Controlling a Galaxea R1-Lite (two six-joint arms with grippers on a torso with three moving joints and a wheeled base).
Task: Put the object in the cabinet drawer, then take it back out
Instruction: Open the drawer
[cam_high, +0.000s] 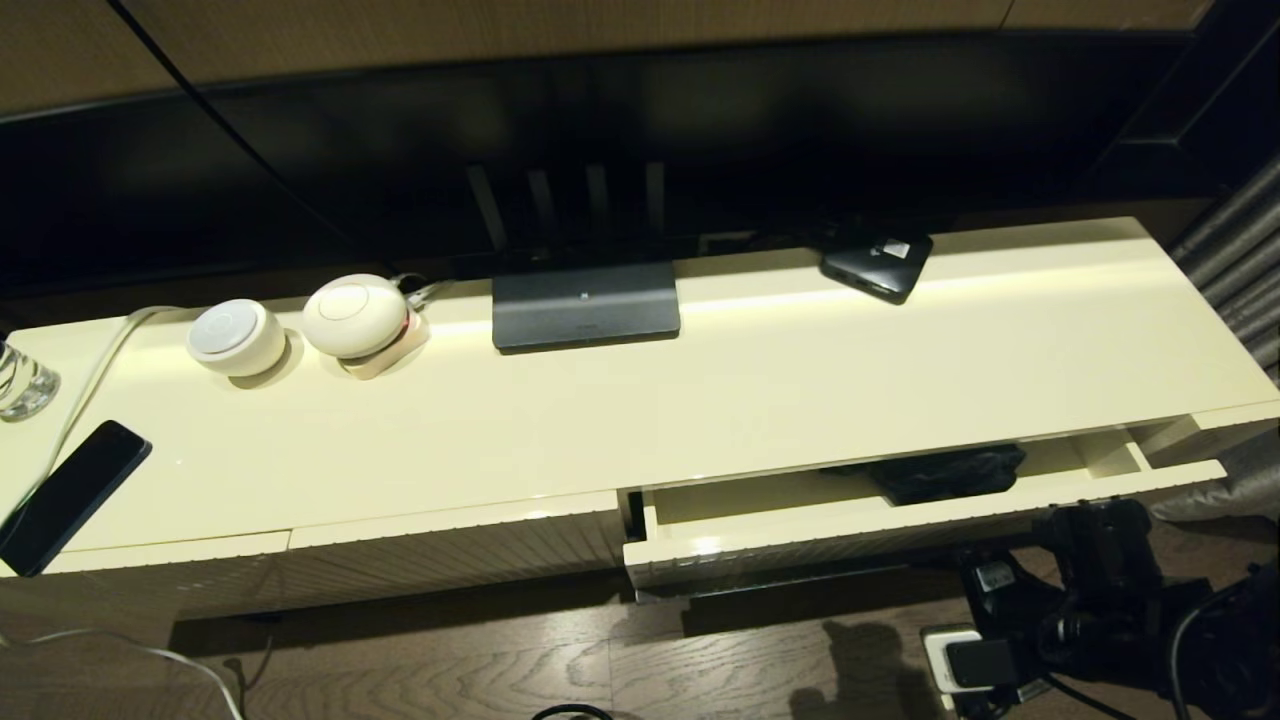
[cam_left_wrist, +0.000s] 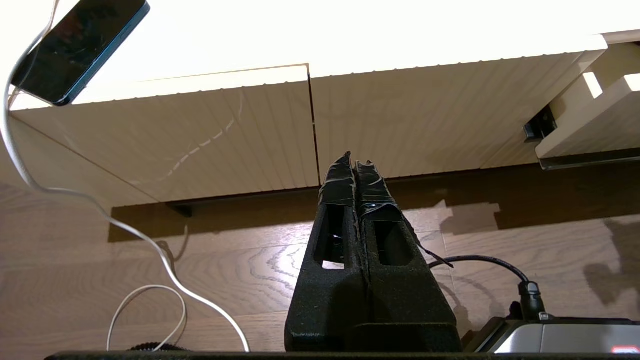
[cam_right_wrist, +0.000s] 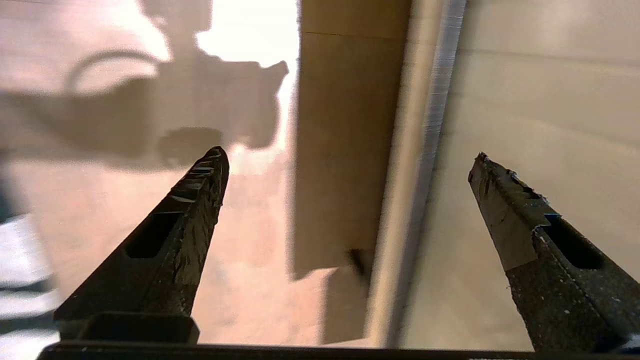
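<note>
The cabinet drawer (cam_high: 800, 528) stands partly pulled out at the right of the cream cabinet. The object, a black bunched umbrella (cam_high: 950, 472), lies inside it, half hidden under the cabinet top. My right arm (cam_high: 1100, 560) hangs low in front of the drawer's right part. Its gripper (cam_right_wrist: 350, 155) is open and empty, with a cream edge of the drawer (cam_right_wrist: 430, 150) running between the fingers; the umbrella does not show there. My left gripper (cam_left_wrist: 356, 162) is shut and empty, low above the floor, facing the closed ribbed panel (cam_left_wrist: 200, 135).
On the cabinet top lie a black phone (cam_high: 70, 495), two white round devices (cam_high: 237, 337), a dark router, a black box with a white label (cam_high: 878, 262) and a glass (cam_high: 22, 380). A white cable (cam_left_wrist: 165, 260) trails over the wood floor.
</note>
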